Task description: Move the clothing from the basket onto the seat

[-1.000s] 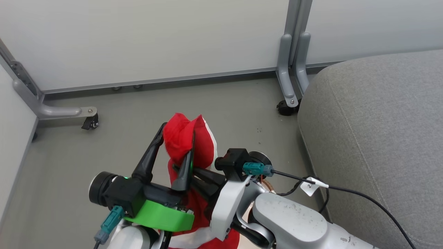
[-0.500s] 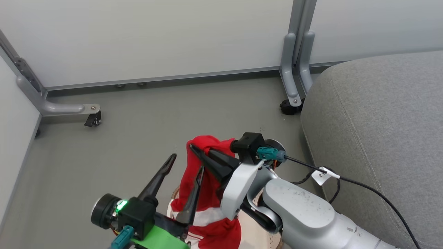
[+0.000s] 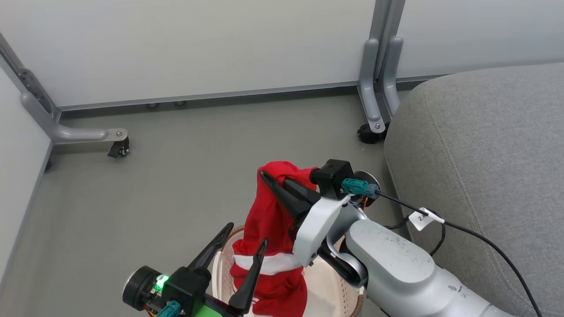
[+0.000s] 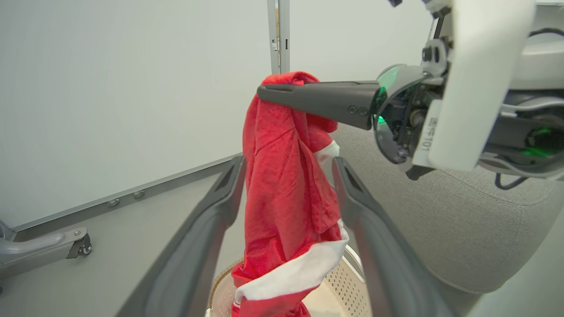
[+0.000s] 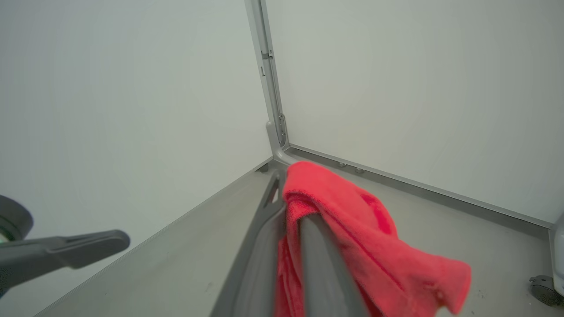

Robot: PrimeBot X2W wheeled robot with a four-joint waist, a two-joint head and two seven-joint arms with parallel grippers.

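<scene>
The red clothing (image 3: 269, 220) with a white band hangs from my right gripper (image 3: 265, 175), which is shut on its top fold. Its lower end trails into the cream perforated basket (image 3: 337, 293) below. My left gripper (image 3: 246, 235) stands open lower down, its fingers on either side of the hanging cloth without pinching it. In the left wrist view the clothing (image 4: 286, 198) hangs between my own spread fingers (image 4: 220, 207), pinched above by the right gripper (image 4: 264, 91), with the basket (image 4: 348, 281) underneath. In the right wrist view the clothing (image 5: 348, 211) drapes over my shut fingers (image 5: 308, 233). The grey seat (image 3: 484, 145) lies to the right.
Grey floor (image 3: 176, 176) runs to white partition panels (image 3: 198, 44). Grey partition feet with castors stand at the back left (image 3: 116, 147) and beside the seat's corner (image 3: 374, 123). A black cable with a white tag (image 3: 423, 218) trails from my right wrist across the seat's edge.
My left gripper opened a little wider and dropped lower. My right gripper carried the clothing to the right, closer to the seat.
</scene>
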